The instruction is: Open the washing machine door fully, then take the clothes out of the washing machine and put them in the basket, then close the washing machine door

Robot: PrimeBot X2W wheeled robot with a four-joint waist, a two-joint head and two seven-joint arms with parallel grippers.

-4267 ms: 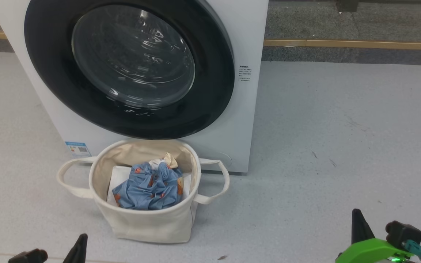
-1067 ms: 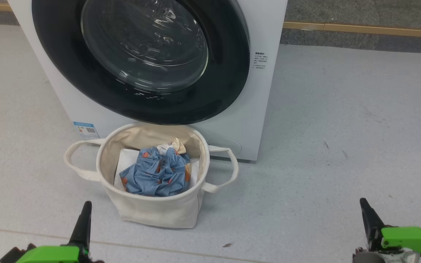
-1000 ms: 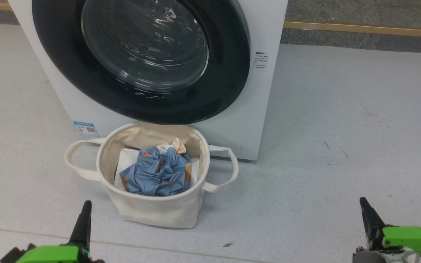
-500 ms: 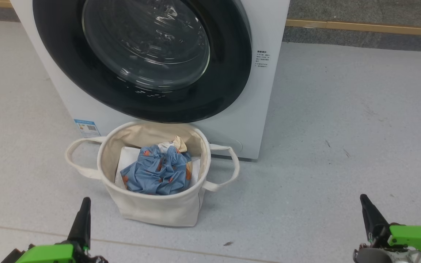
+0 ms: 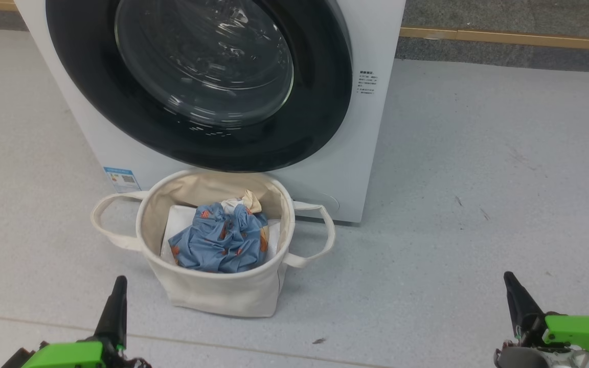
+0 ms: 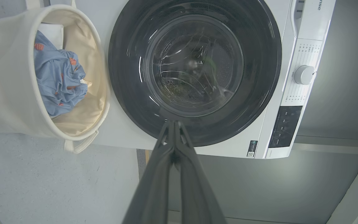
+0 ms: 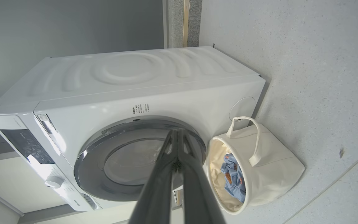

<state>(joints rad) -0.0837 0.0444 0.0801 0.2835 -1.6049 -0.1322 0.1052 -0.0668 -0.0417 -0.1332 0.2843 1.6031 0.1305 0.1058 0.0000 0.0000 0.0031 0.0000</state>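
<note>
Door: the washing machine door (image 5: 202, 66) lies flush against the white front of the washing machine (image 5: 363, 153), its black rim seated all round; judged shut. Through the glass, the left wrist view shows the perforated drum (image 6: 172, 88) with no fabric visible.
Clothes: the clothes (image 5: 218, 245), blue fabric with orange motifs, lie bunched at the bottom of the basket. A cream piece (image 5: 247, 201) sits at the far edge of the bundle. The bundle rests on a flat white sheet (image 5: 174, 225) lining the bottom.
Basket: the basket (image 5: 223, 296) stands upright on the floor (image 5: 453, 179), just in front of the machine and directly below the door. Judged reason: this gives the shortest transfer from drum to tub. Whether its far rim touches the cabinet cannot be told.
Left pincer: the left pincer (image 5: 119, 286) is at the near left, fingers pressed together with nothing between them. It is well apart from the basket and points toward the door.
Right pincer: the right pincer (image 5: 510, 286) is at the near right, fingers likewise together and empty, well apart from basket and machine.
Posture: both arms are low, one on each side of the work area. Judged reason: a parked stance that keeps the fingers away from door and basket.
Stage: judged complete; all three steps appear done.
Caution: latch engagement cannot be confirmed by sight.
</note>
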